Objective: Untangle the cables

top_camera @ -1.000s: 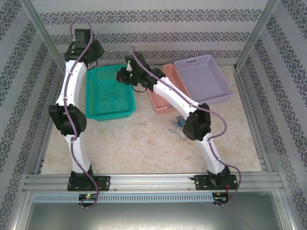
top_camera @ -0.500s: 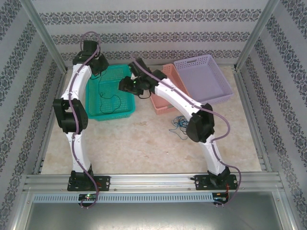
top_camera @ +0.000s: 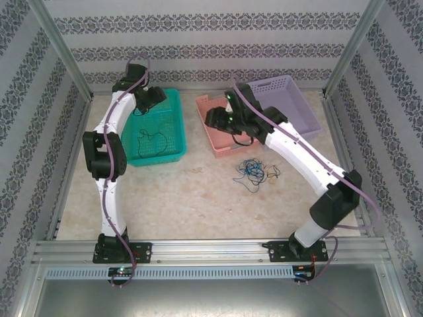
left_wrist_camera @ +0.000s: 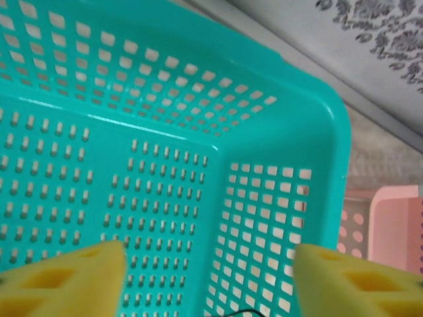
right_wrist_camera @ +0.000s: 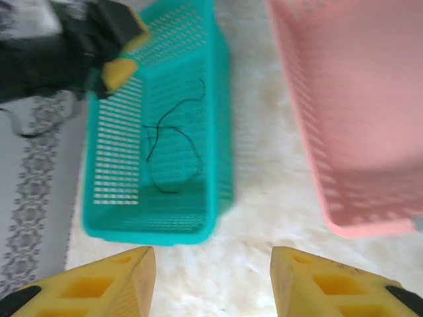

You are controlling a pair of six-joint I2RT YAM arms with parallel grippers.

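While one black cable (top_camera: 151,140) lies loose in the teal basket (top_camera: 155,158), we judge the task barely begun. The rest of the cables (top_camera: 252,170), blue and black, sit knotted on the table (top_camera: 198,198), just in front of the pink basket (top_camera: 211,135). Our left tool (left_wrist_camera: 210,256) hangs over the teal basket's far corner, fingers wide apart and empty. Our right tool (right_wrist_camera: 211,264) hovers by the pink basket's left edge, looking down at the gap between the two baskets, fingers apart, holding nothing. A purple basket (top_camera: 301,122) stands beside the pink one. We reckon several strands remain to be drawn from the tangle — most of the work.
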